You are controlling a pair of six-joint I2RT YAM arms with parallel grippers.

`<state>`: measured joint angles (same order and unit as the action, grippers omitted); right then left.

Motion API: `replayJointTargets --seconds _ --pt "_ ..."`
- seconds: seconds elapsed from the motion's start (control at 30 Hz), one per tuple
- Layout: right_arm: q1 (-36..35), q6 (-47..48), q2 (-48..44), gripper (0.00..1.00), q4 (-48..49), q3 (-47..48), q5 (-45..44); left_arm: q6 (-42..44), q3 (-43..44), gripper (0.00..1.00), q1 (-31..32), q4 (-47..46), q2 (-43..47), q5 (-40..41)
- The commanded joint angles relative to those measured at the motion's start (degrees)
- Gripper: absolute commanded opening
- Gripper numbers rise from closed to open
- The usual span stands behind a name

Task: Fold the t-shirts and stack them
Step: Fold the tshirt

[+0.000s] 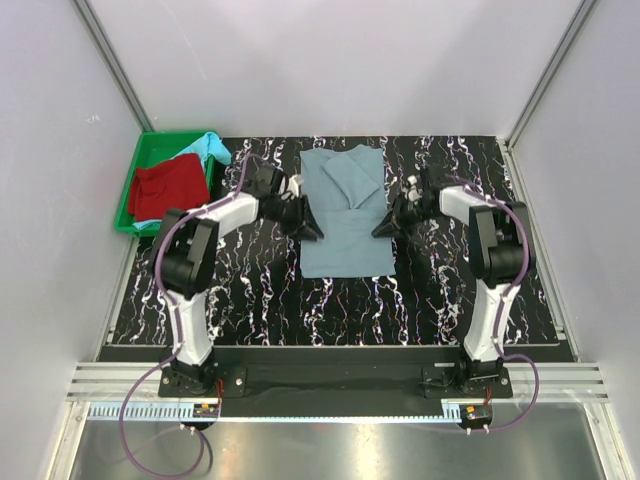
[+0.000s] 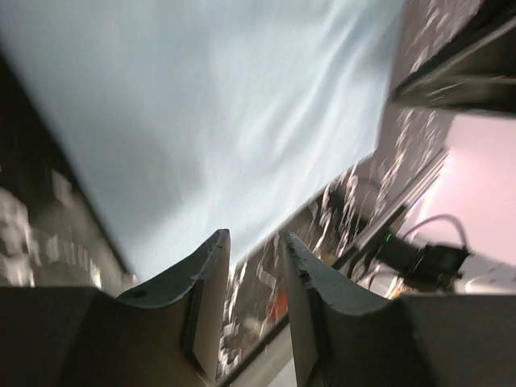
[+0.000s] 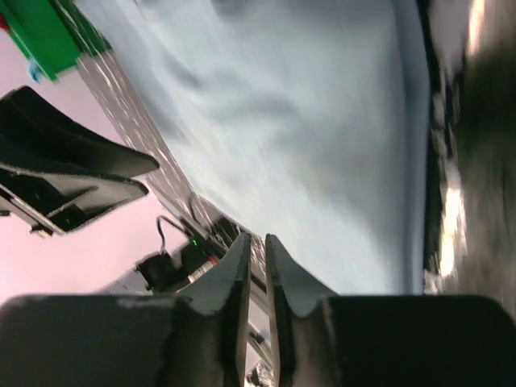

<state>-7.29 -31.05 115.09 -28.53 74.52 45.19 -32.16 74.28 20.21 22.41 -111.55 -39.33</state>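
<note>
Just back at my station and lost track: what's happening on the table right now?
Both arms are at the grey-blue t-shirt, which lies flat on the mat with its sleeves folded in. The left gripper is at its left edge, jaws open. The right gripper is at its right edge, fingers nearly together; whether they pinch cloth is unclear. The red t-shirt and turquoise t-shirt lie in the green tray.

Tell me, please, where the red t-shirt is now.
In the top view, the red t-shirt lies in the green tray at the far left of the table, next to the turquoise t-shirt.
</note>
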Motion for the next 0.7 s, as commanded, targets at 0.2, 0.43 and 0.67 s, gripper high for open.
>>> replayJointTargets --seconds 0.2,0.43,0.67 --pt "1.13 -6.74 15.51 0.14 3.93 21.52 2.53 -6.51 12.29 0.34 -4.29 -9.75 -15.01 -4.79" --pt "5.79 -7.8 24.73 0.14 4.37 28.83 3.67 -7.39 16.86 0.34 -6.93 -11.6 -20.55 -5.76" --pt "10.19 -7.71 27.56 0.15 3.93 33.14 5.08 -7.83 16.69 0.36 -6.94 -11.96 -19.33 -7.43"
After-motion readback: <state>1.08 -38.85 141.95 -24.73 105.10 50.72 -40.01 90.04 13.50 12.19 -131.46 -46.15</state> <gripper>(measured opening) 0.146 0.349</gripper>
